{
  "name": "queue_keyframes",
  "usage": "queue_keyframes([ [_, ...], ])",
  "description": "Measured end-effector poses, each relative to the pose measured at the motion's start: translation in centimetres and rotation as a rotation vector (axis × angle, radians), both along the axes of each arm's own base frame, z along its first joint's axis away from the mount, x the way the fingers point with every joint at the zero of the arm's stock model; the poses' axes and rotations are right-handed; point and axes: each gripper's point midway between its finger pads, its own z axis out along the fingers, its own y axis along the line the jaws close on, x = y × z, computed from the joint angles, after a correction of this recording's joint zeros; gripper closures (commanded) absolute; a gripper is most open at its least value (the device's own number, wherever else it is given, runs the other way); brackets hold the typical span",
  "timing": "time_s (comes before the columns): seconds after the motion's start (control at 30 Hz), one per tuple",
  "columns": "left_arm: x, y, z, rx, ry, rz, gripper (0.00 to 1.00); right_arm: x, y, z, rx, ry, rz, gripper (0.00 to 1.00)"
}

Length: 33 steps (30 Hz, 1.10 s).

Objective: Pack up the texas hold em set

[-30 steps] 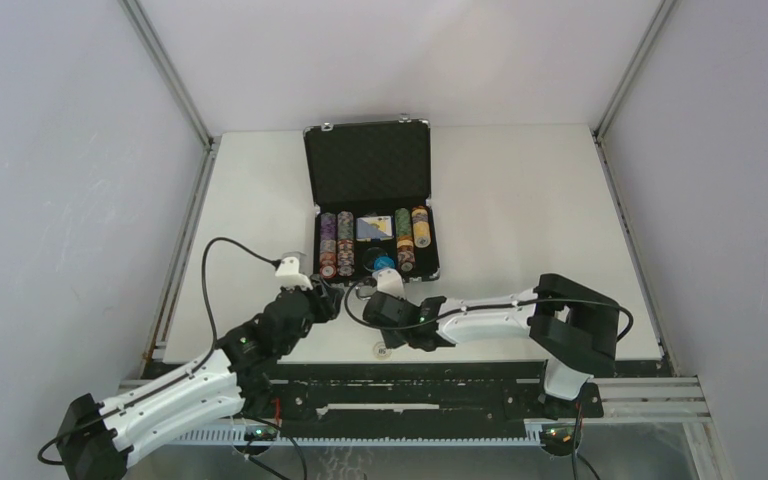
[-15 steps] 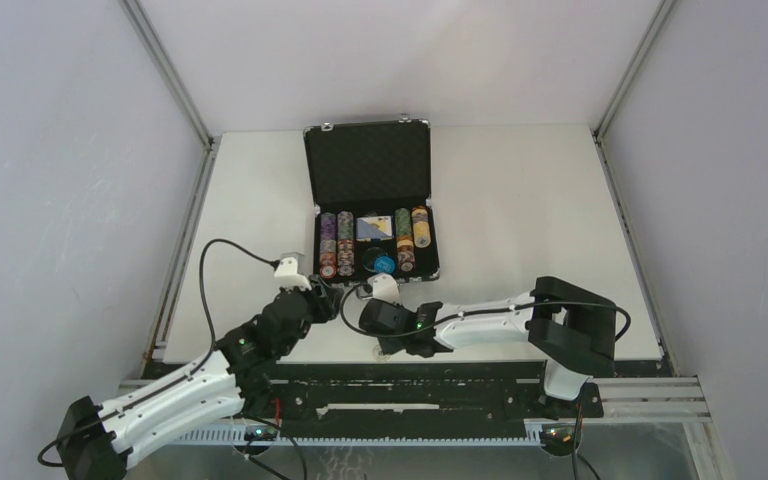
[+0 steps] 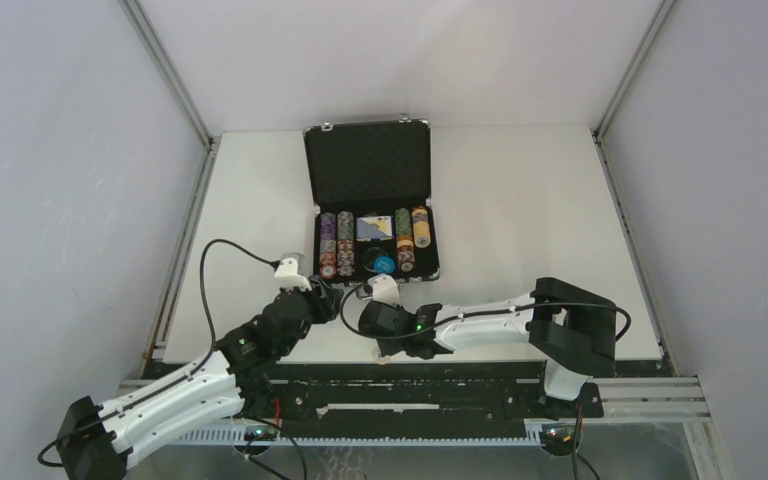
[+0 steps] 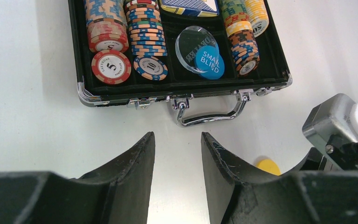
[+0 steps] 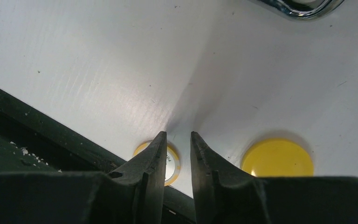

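The table (image 3: 520, 200) carries the open briefcase (image 3: 368, 165), chips (image 4: 144, 32) packed inside; both arms stretch low near its handle (image 4: 209, 117), the right reaching leftward. Left gripper (image 4: 177, 137) gapes empty; right gripper (image 5: 177, 135), narrowly parted, hovers over a yellow-rimmed button (image 5: 172, 163) beside a yellow button (image 5: 277, 157)

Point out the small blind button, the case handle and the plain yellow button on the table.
small blind button (image 4: 210, 61): left wrist view, blue face.
case handle (image 4: 209, 120): left wrist view, bar's middle.
plain yellow button (image 5: 277, 157): right wrist view, top face.
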Motion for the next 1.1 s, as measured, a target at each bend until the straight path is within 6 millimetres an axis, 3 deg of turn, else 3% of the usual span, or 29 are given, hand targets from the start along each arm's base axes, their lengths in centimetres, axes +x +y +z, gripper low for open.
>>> queue_keyframes([
  [0.2,0.0,0.0,0.0,0.001,0.0,0.0,0.54,0.7,-0.1,1.4,0.007,-0.051,0.018,0.33],
  [0.27,0.0,0.0,0.0,0.001,0.0,0.0,0.54,0.8,0.0,1.9,0.002,-0.081,0.051,0.29],
  [0.67,0.0,0.0,0.2,-0.007,-0.006,0.0,0.54,-2.1,-0.3,0.8,-0.084,-0.128,0.352,0.26],
  [1.1,0.0,0.0,0.0,-0.001,-0.001,-0.001,0.54,-3.3,0.5,0.7,-0.071,-0.129,0.424,0.26],
])
